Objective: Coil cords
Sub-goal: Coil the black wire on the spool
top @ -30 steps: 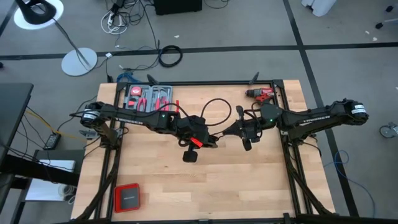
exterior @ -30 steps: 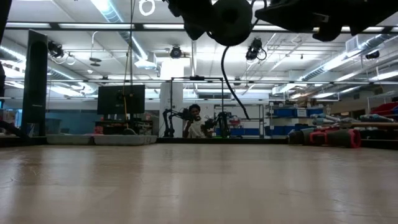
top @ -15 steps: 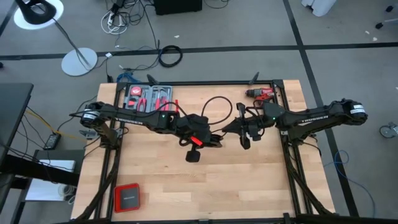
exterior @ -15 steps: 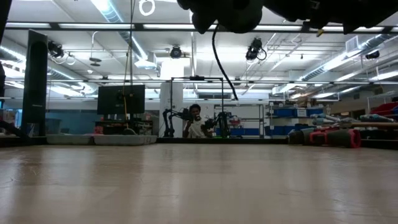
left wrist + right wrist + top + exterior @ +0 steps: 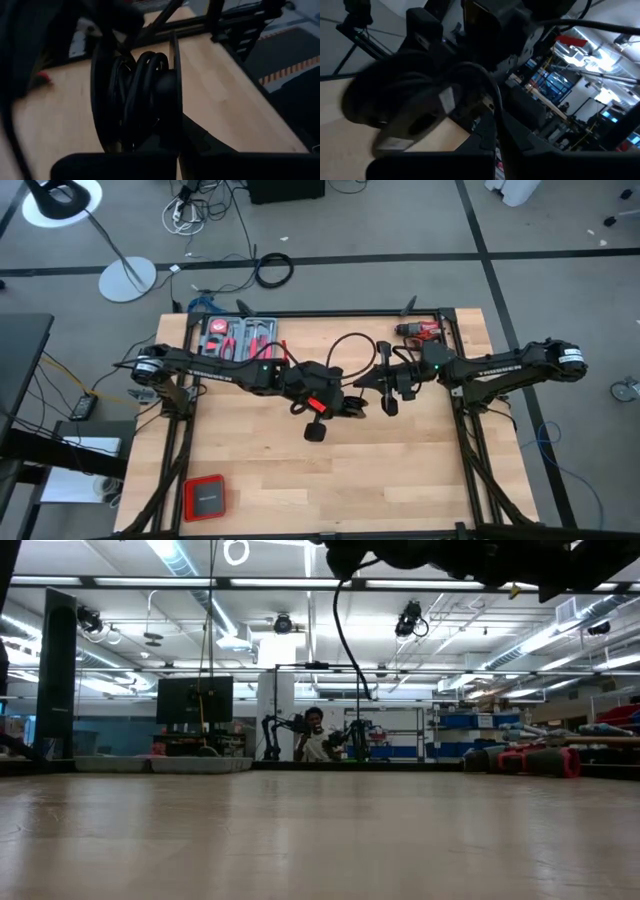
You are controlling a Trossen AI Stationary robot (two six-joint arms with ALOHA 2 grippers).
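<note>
Seen level from the table [image 5: 300, 840], bare pale wood fills the near ground, and the two dark arms hang at the upper edge with a loop of the thin black cord [image 5: 345, 635] drooping beneath them, clear of the tabletop.

From overhead, the left gripper [image 5: 352, 407] and the right gripper [image 5: 372, 383] meet above the middle of the table, both lifted off the wood. The left gripper's fingers are closed on the rim of a black spool, which the left wrist view shows with the cord wound in several turns between its two discs just ahead of them. The right gripper's fingers are likewise closed, pinching a strand of the same cord right beside the spool; the right wrist view shows the strand running up between them. From the grippers the cord arcs in an open loop [image 5: 345, 345] toward the far side of the table and back.

On the near left corner of the table lies a red and black case [image 5: 204, 497]. Along the far edge sit a tray of red-handled tools [image 5: 238, 338] at left and a red drill [image 5: 420, 330] at right.

Beyond the table, a white lamp base [image 5: 127, 279] and a thicker black cable ring [image 5: 273, 270] rest on the grey floor. In the low view a person [image 5: 316, 740] sits in the workshop behind.
</note>
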